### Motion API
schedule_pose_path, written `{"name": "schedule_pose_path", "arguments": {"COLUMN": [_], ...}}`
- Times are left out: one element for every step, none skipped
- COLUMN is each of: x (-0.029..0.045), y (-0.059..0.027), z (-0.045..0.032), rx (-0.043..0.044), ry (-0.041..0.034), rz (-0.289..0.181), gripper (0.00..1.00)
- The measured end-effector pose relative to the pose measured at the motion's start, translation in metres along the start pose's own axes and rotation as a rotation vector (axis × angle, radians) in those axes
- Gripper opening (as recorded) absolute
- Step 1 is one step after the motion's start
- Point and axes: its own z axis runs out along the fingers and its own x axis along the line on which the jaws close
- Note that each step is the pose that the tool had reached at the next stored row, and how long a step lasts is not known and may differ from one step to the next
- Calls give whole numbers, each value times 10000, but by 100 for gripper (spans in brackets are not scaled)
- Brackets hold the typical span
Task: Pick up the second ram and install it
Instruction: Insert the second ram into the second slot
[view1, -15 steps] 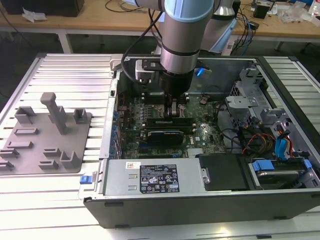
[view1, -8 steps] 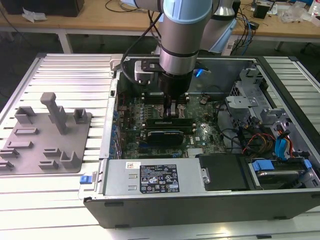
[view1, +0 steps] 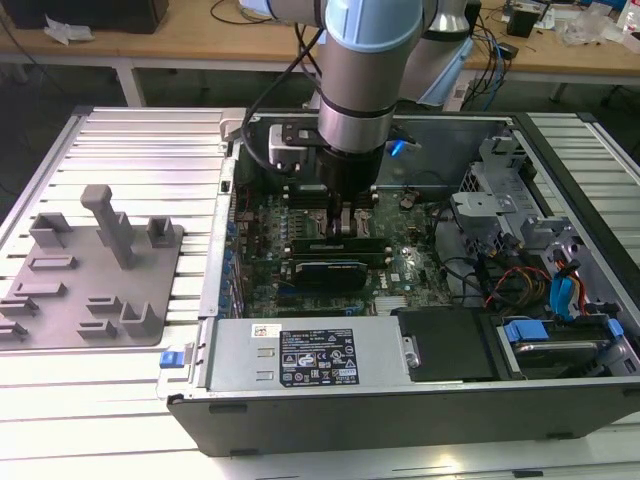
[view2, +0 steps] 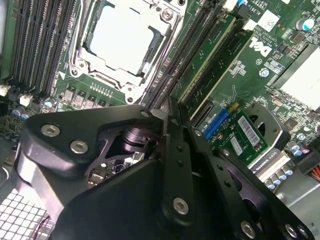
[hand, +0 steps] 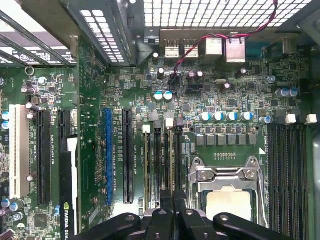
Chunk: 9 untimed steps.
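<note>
Gripping the second ram (view1: 312, 243), a thin dark-green stick standing on edge between its clenched jaws, the gripper (view1: 345, 226) hangs beside the processor (hand: 230, 202).

One robot arm (view1: 355, 90) carries one gripper (view1: 345, 222). One open computer case (view1: 400, 425) sits in the exterior view with one grey holder tray (view1: 150, 265) at its nine o'clock. Inside are one motherboard (hand: 235, 100), one silver processor (hand: 227, 205), one blue expansion slot (hand: 108, 155), four memory slots (hand: 287, 170) on each side of the processor, four blue-topped capacitors (hand: 218, 116) in a row, and one labelled power supply (view1: 310, 355).
</note>
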Motion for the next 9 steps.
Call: {"name": "schedule_pose_path", "arguments": {"x": [0,-1,0,1,1,0,1,1,1], "y": [0,0,1,1,1,0,0,0,0], "z": [3,12,25,35,38,50,66,70,70], "rx": [1,3,3,3,1,4,2,2,2], "ry": [-1,-4,-1,-1,2,-3,-1,-2,-1], "rz": [0,1,0,0,0,1,1,0,0], "gripper": [9,9,9,9,9,9,9,9,9]}}
